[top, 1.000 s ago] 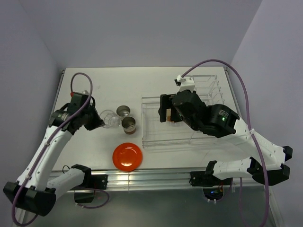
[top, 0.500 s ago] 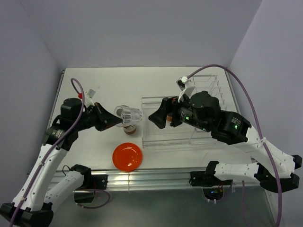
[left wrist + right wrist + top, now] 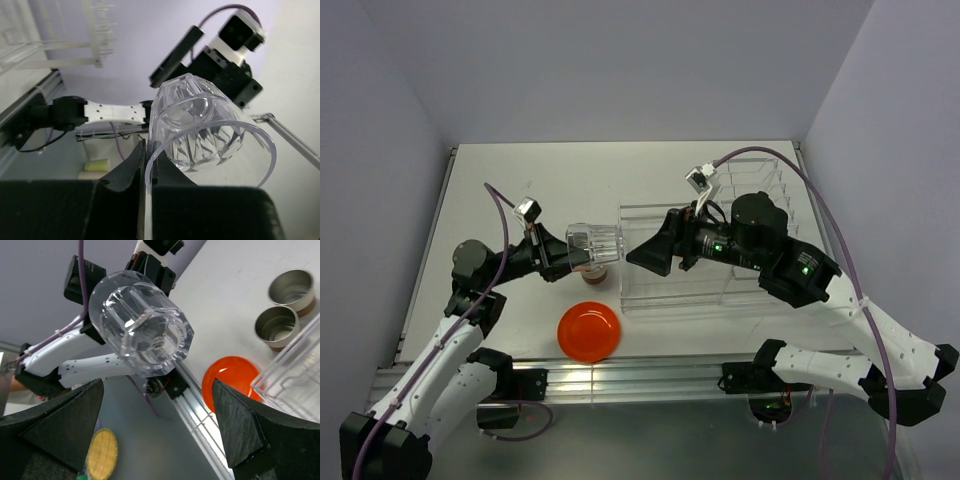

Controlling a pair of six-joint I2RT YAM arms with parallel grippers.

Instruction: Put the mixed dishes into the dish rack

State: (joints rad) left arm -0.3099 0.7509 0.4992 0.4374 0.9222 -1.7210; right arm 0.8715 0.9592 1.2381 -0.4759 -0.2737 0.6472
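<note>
From above, your left hand (image 3: 563, 262) is clenched on the rim of the clear glass (image 3: 596, 243), holding it on its side in the air over a metal cup (image 3: 596, 273), mouth towards the left arm. Your right hand (image 3: 640, 256) is spread wide and grasps nothing, its tips just beside the glass base, at the left end of the dish rack (image 3: 720, 293). The orange-red plate (image 3: 589, 331) lies flat on the desk (image 3: 520, 180) near the front edge. In your left wrist view, the fingers (image 3: 126, 174) pinch the glass wall at its rim. In your right wrist view, both fingers (image 3: 65, 425) flank the glass base without touching it, while the metal cup and a second metal cup (image 3: 291, 286) stand upright beside the rack corner, the plate nearby
</note>
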